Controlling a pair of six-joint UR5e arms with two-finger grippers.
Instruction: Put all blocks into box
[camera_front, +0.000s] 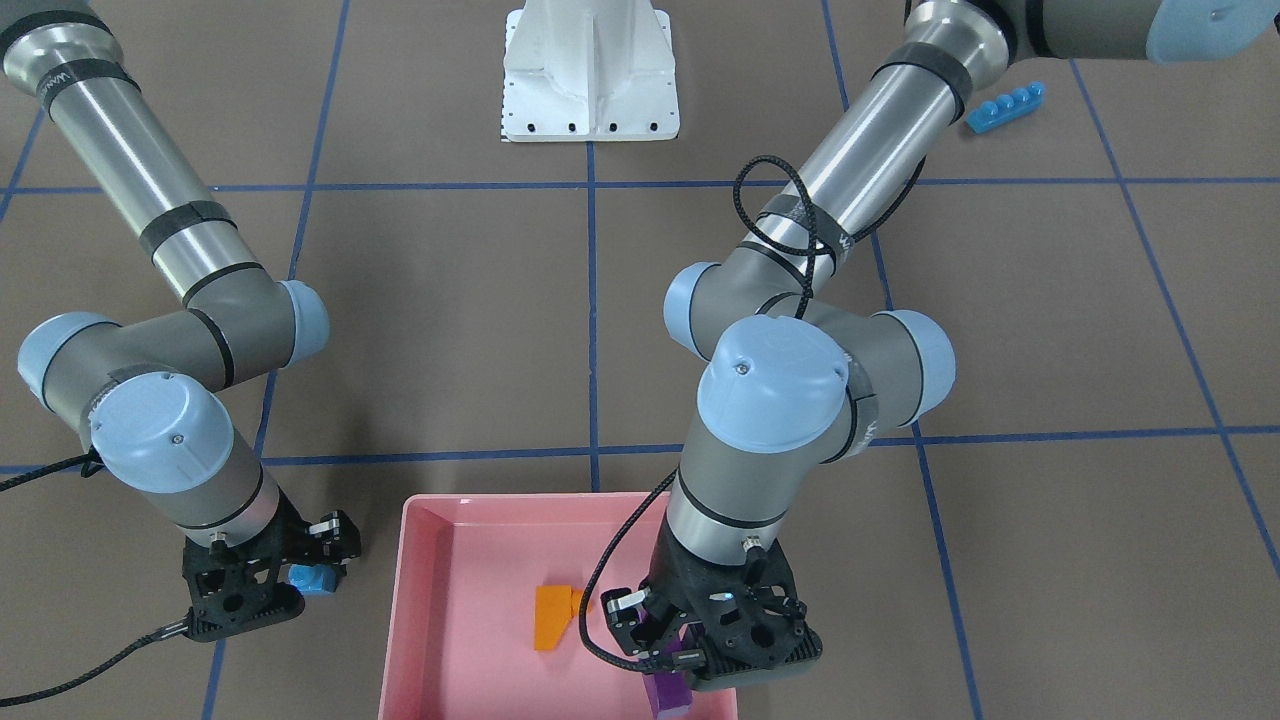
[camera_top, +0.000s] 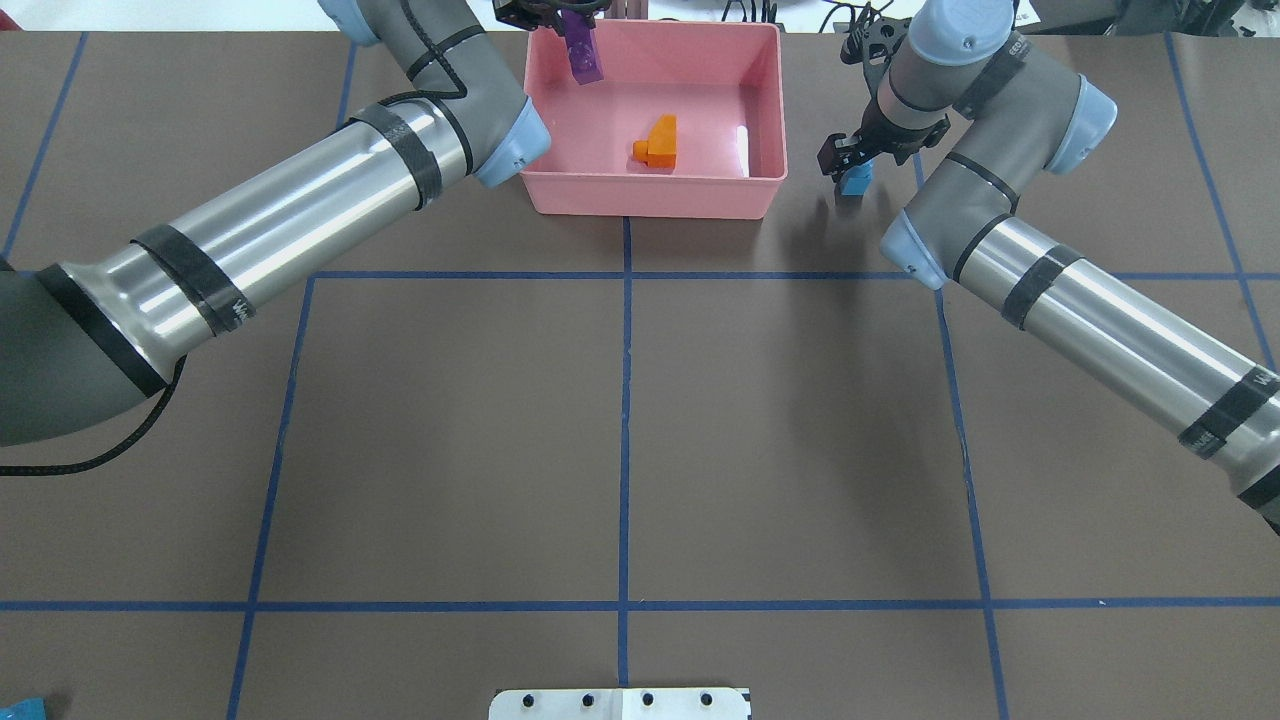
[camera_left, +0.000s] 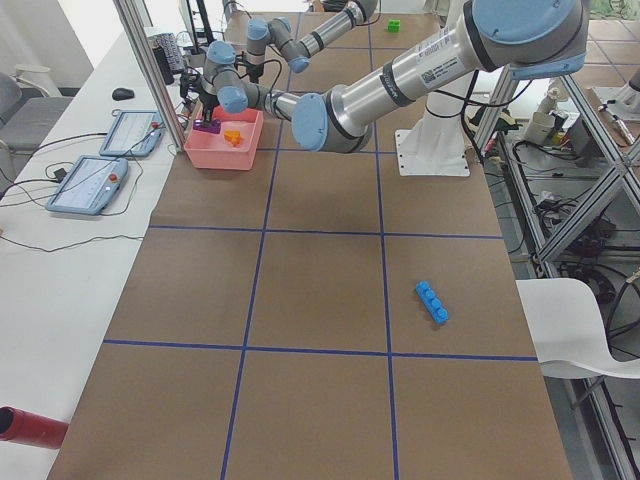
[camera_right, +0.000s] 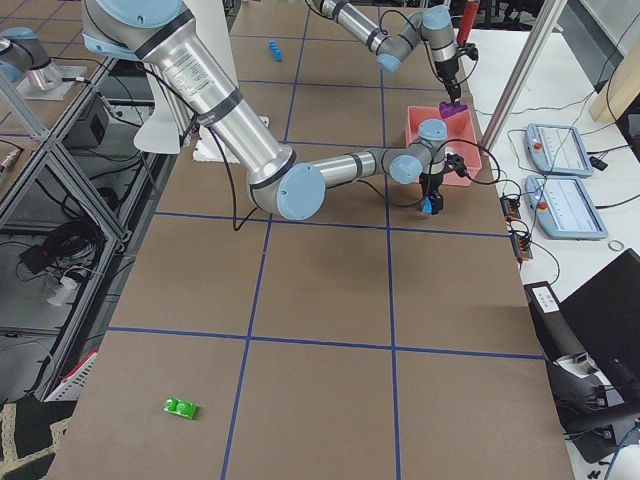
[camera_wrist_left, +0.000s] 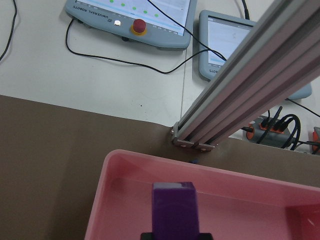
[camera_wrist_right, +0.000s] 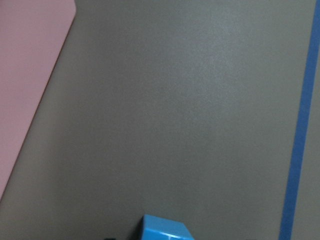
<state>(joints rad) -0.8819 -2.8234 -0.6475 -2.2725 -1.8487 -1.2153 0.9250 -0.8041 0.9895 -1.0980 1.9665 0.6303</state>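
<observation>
Left jaws: clamped on purple block (camera_top: 583, 55) above box (camera_top: 650, 195), top centre overhead
Right jaws: gripping small blue block (camera_top: 853, 181) beside box
Done: orange block (camera_top: 658, 140) inside
Remaining: long blue block (camera_front: 1005, 105), green block (camera_right: 181, 407) loose on desk (camera_top: 800, 450)

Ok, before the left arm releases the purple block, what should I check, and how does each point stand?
1. Grip of left gripper on purple block: ok.
2. Purple block over pink box: ok.
3. Drop spot free of orange block: ok.
4. Drop height above box floor: cannot tell.
5. The right gripper and its small blue block over the box: not ok, beside its wall.
6. The long blue block and green block boxed: not ok, both on the table.
</observation>
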